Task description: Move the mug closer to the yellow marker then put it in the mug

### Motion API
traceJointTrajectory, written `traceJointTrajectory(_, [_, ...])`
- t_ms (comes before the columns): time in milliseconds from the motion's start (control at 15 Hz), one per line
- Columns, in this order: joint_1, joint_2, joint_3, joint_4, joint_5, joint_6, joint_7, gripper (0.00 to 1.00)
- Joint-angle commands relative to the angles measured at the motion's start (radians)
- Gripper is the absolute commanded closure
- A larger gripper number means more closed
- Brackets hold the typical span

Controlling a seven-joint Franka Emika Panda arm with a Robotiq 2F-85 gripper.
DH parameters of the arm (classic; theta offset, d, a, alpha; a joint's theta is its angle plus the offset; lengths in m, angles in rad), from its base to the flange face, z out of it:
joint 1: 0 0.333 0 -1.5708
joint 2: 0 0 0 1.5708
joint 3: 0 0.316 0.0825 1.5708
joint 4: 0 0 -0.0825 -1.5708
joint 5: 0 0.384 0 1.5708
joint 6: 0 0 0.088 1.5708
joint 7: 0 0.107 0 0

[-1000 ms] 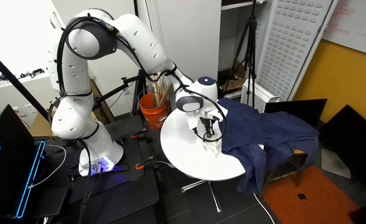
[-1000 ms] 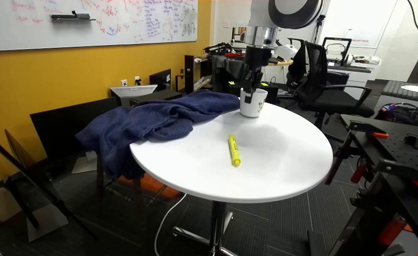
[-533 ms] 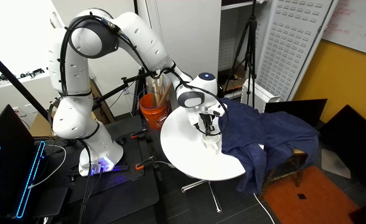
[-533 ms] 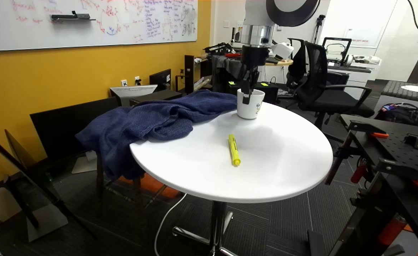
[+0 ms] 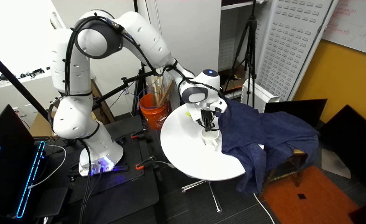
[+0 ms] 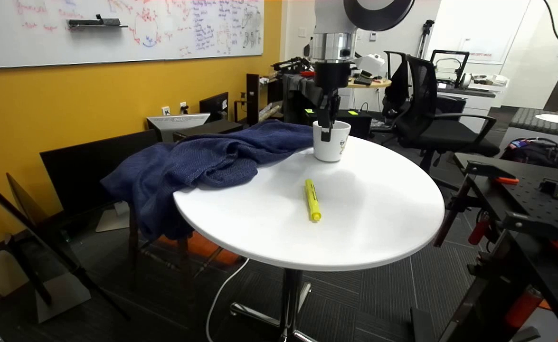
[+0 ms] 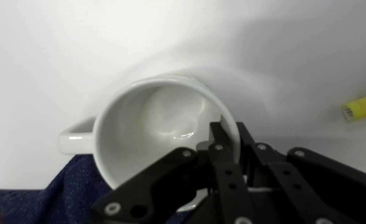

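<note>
The round white tabletop carries the task's things. Towards its far edge in an exterior view is the mug, upright; whether its base touches or hangs just clear cannot be told. The fingers are closed on its wall, one inside, one outside. The yellow marker lies on the tabletop, apart from the mug, on its gripped side. The step in hand is probably bringing the mug over; the next move likely calls for narrowing that gap, mug level, stopping short of the marker, then letting go.
</note>
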Motion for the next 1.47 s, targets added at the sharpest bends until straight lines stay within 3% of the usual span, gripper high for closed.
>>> traceJointTrajectory(0, [0.011, 0.032, 0.010, 0.068, -0.029, -0.090, 0.010, 0.97])
traceJointTrajectory(600, [0.042, 0.073, 0.011, 0.137, -0.100, -0.196, 0.014, 0.97])
traceJointTrajectory(1400, [0.058, 0.091, 0.032, 0.169, -0.127, -0.234, -0.005, 0.97])
